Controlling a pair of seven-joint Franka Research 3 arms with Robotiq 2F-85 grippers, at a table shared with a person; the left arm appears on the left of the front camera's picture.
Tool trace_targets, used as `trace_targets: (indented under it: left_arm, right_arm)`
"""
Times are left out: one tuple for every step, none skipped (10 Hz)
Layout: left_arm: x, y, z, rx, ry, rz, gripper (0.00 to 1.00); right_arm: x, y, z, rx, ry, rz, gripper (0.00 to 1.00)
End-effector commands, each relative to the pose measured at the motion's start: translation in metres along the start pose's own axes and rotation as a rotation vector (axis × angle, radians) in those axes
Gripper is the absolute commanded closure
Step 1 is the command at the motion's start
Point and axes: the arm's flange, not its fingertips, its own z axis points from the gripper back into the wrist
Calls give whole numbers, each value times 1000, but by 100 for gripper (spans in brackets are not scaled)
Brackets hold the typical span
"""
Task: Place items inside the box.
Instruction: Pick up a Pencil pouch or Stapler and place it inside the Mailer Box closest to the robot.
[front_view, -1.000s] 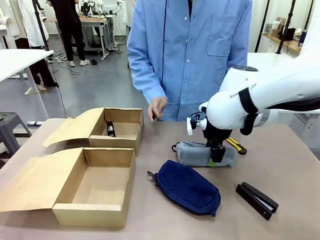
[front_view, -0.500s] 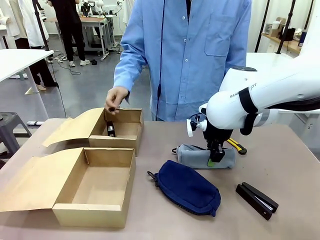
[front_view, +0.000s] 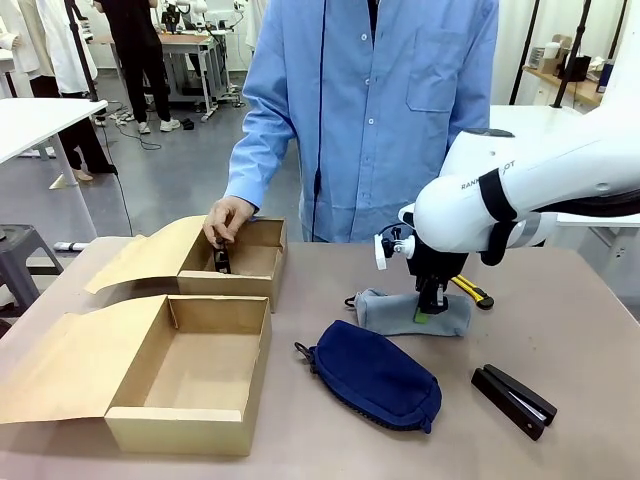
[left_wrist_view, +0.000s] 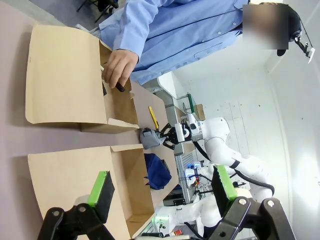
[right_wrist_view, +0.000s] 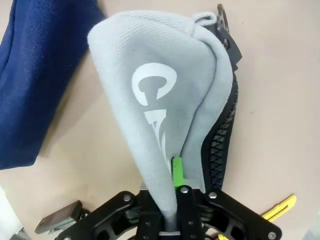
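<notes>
1. The right gripper (front_view: 431, 308) is pinched shut on a fold of the grey fabric zip pencil case (front_view: 390, 312), which lies on the table (front_view: 590, 340) beside the navy fabric pouch (front_view: 375, 375).
2. Lift straight up (the grip looks thin, fabric only), then carry low to the empty open cardboard box (front_view: 186, 432).

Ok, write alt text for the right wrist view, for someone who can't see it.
The right gripper pinches the grey pencil case, its fabric bunched in the shut grip, on a tan table. A navy pouch lies alongside at picture left.
</notes>
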Motion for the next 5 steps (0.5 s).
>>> trace_targets:
  left_arm:
    - [-1, -1, -1, -16, -3, -22, 0]
    - [-1, -1, -1, -16, -3, -22, 0]
    - [-1, -1, -1, -16, -3, -22, 0]
    - [-1, -1, -1, -16, -3, -22, 0]
    - [-1, -1, -1, -16, -3, -22, 0]
  right_arm:
    - [-1, -2, 18, 5, 23, -119, 100]
    - [3, 3, 51, 20, 32, -261, 100]
    - [11, 17, 88, -44, 70, -384, 100]
    - [19, 38, 126, -75, 77, -478, 100]
    - [27, 61, 160, -12, 37, -627, 100]
